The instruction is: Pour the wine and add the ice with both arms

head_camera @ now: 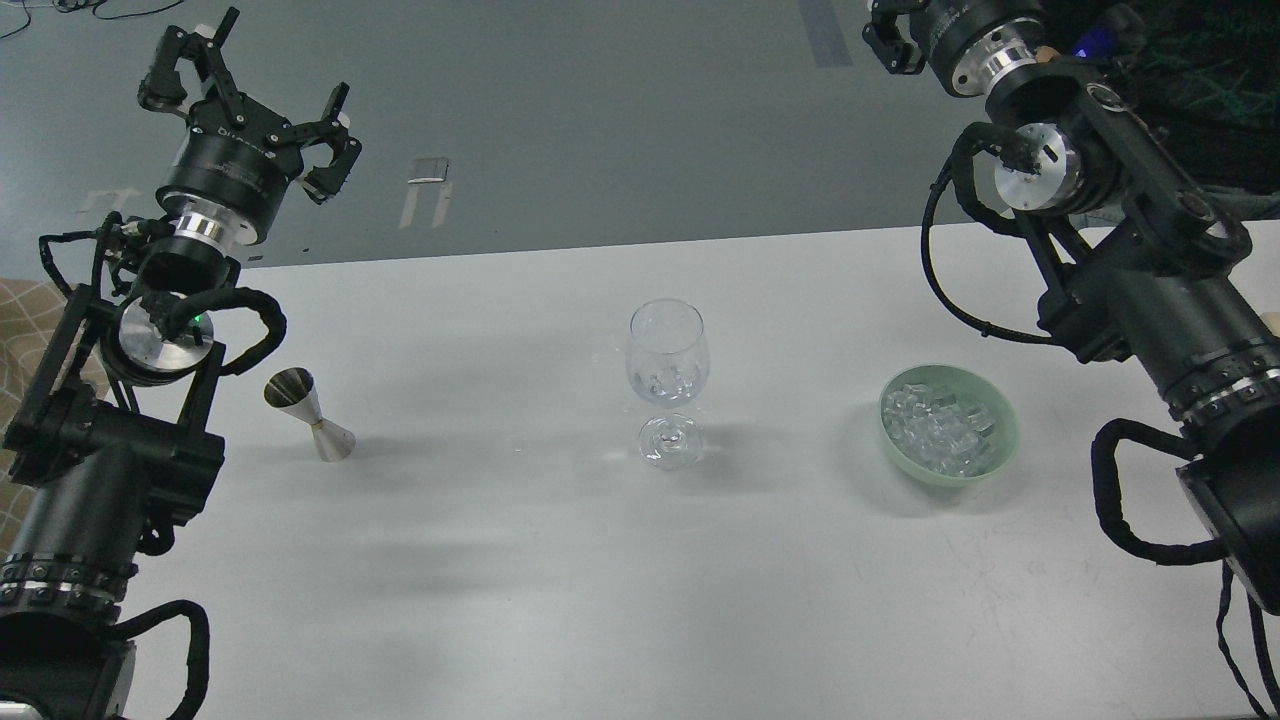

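Left gripper (255, 95) is hanging spread open and empty, right gripper (893, 35) unreadable; ice (668, 381) sitting in wine glass (668, 362), task looking nearly done.

Pale green bowl (948, 472) with clear glassy ice (940, 428); colourless stemmed glass (668, 396); shiny silver jigger (309, 414). White table (560, 580), grey floor (560, 120). Black arms (1160, 300) with silver joint discs; tan crisscross-patterned patch (30, 310) at left edge.
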Action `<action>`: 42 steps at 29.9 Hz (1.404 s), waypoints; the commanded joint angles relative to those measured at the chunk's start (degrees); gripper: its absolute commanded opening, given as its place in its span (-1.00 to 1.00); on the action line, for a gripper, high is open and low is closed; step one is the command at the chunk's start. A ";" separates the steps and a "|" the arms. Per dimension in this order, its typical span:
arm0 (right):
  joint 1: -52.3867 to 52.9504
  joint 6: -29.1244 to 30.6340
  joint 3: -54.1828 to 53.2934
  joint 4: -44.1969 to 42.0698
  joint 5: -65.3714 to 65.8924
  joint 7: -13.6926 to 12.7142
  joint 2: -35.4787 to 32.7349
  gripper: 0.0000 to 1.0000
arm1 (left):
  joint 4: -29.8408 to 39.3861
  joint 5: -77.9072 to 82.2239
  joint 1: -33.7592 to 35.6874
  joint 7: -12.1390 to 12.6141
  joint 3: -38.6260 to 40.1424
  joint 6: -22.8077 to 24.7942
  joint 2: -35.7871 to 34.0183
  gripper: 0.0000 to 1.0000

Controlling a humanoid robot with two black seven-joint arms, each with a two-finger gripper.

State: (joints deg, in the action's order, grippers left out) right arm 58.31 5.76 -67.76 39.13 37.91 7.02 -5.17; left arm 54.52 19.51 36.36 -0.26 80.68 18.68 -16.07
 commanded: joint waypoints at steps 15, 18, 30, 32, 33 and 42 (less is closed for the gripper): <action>-0.04 0.48 -2.90 -1.78 -1.26 0.63 1.04 1.00 | -0.30 0.09 0.12 4.31 0.01 0.92 0.16 0.97; -0.39 0.57 -3.78 -2.22 -2.75 0.72 1.04 1.00 | -0.30 0.18 0.03 -0.43 -0.08 0.92 0.25 0.97; -0.48 0.57 -4.30 -2.57 -4.16 2.47 2.00 1.00 | -3.11 0.18 1.26 -2.11 -1.13 3.20 0.52 0.97; -0.66 0.66 -5.27 -2.57 -4.51 3.79 2.18 1.00 | -3.20 0.18 1.87 -2.11 -1.49 3.29 0.69 0.97; -1.00 0.66 -5.88 -2.57 -4.77 4.14 2.44 1.00 | -3.20 0.27 2.13 -2.11 -2.10 3.29 1.04 0.97; -3.29 2.94 -8.43 -2.31 -5.83 4.58 5.17 1.00 | -2.32 0.09 2.14 -2.02 -3.42 4.87 1.57 0.97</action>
State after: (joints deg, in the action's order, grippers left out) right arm 55.44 8.54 -75.33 36.65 32.40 11.35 -0.19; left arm 52.03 19.61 38.54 -2.39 78.00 23.02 -14.22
